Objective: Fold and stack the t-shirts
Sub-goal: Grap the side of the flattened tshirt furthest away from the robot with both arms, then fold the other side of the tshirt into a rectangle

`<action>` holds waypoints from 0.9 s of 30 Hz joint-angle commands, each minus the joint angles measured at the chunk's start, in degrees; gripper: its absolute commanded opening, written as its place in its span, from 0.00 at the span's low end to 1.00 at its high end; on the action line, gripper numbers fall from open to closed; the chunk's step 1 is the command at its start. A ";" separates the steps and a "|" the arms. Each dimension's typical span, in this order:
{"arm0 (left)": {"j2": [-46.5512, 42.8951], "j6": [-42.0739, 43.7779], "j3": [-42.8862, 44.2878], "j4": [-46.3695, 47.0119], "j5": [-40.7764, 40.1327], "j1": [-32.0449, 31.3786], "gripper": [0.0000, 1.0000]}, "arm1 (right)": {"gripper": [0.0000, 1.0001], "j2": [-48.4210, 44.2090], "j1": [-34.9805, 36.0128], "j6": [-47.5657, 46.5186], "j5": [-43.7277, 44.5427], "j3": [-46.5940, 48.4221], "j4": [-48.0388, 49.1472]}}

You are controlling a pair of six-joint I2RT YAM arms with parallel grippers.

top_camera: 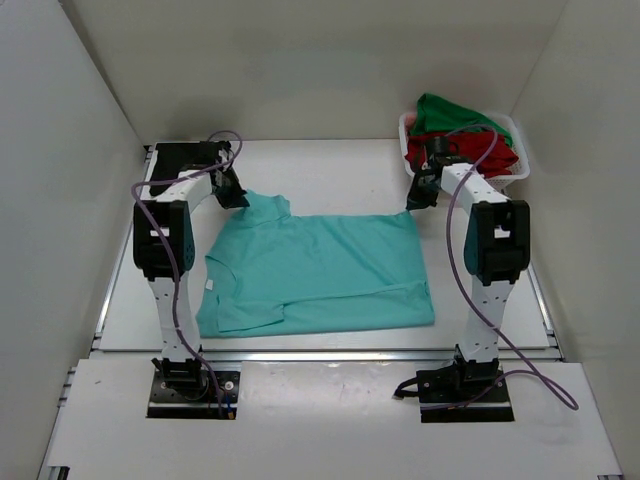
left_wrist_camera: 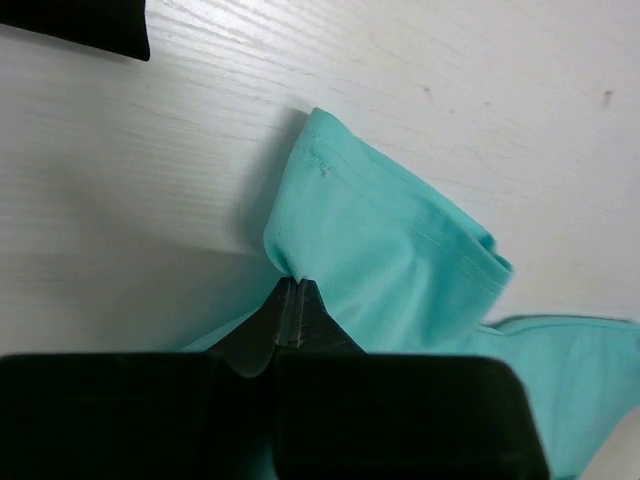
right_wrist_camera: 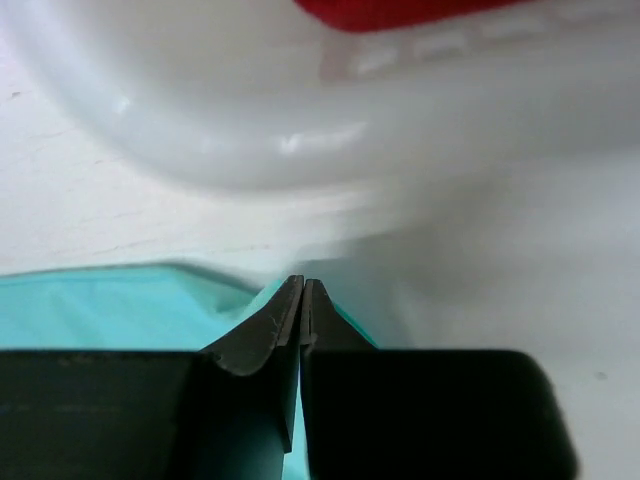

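Teal t-shirt (top_camera: 320, 270) flat, central; red t-shirt (top_camera: 500, 160), green t-shirt (top_camera: 447, 108) far right.

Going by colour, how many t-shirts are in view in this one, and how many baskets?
teal t-shirt: 1
black t-shirt: 1
red t-shirt: 1
green t-shirt: 1
white basket: 1
Total: 5 things, 4 of them t-shirts

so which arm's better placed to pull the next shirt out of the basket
Right. The right claw pinches the teal shirt's far right corner beside the basket; the left claw grips the far left corner, across the table from it.
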 commanded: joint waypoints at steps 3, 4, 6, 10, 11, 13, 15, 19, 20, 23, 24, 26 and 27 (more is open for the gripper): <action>-10.37 0.01 -2.64 0.29 1.46 1.40 0.00 | 0.00 -9.98 -0.95 -1.09 -0.02 -4.98 4.01; -10.82 -0.16 -3.26 0.38 1.28 1.49 0.00 | 0.01 -10.85 -1.04 -1.44 -0.28 -5.52 4.19; -12.74 -0.25 -4.76 0.20 1.28 1.23 0.00 | 0.00 -12.35 -1.22 -1.18 -0.71 -8.15 4.62; -16.70 0.27 -9.49 -0.41 0.84 1.67 0.00 | 0.00 -16.91 -1.66 -1.53 -1.51 -13.16 5.42; -17.58 0.02 -11.51 -0.06 1.10 1.67 0.00 | 0.00 -18.23 -1.48 -1.45 -1.34 -14.82 5.59; -20.30 -0.25 -14.76 0.38 1.02 1.67 0.00 | 0.00 -21.48 -1.92 -1.44 -2.12 -18.43 5.76; -24.51 -0.51 -18.38 0.46 1.28 1.75 0.00 | 0.00 -24.48 -2.18 -1.27 -2.65 -22.29 6.12; -33.65 0.01 -28.12 -0.06 0.85 2.28 0.00 | 0.00 -32.38 -2.80 -1.71 -3.79 -30.81 6.65; -35.41 0.10 -29.01 -0.50 0.84 2.28 0.00 | 0.00 -33.18 -2.89 -1.71 -3.71 -32.40 6.74; -39.63 0.28 -33.49 -1.73 0.06 2.02 0.00 | 0.00 -36.96 -2.62 -2.15 -2.74 -36.44 6.20; -40.69 0.19 -34.72 -1.64 0.05 2.02 0.00 | 0.00 -37.92 -2.80 -2.06 -2.57 -37.33 5.86; -43.50 0.36 -36.75 -2.52 -0.13 1.93 0.00 | 0.00 -40.21 -3.50 -1.88 -2.22 -40.23 5.50; -44.82 0.36 -37.54 -2.70 -0.38 2.37 0.00 | 0.00 -41.00 -3.94 -1.71 -2.13 -40.94 5.33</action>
